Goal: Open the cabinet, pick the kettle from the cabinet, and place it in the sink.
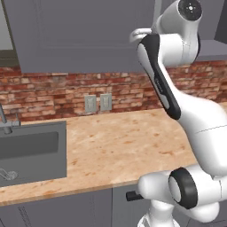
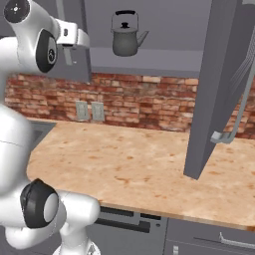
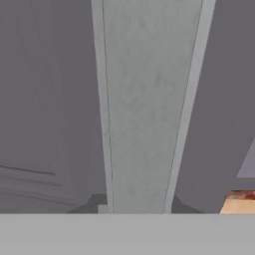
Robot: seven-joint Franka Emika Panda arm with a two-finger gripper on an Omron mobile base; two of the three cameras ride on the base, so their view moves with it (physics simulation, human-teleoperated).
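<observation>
The arm is reaching to the upper part of the frame, its hand at the left door of the cabinet (image 1: 80, 35). In the hand view the door's handle (image 3: 147, 109) is running close up the centre; whether the pincer is clamped on it cannot be told. Judgement: pull along the hinge arc, keeping the wrist square to the bar.

The right base view is showing the right door (image 2: 219, 84) already swung open and the kettle (image 2: 125, 36) standing inside, upper centre. The left base view is showing the sink (image 1: 31, 153) at lower left.
</observation>
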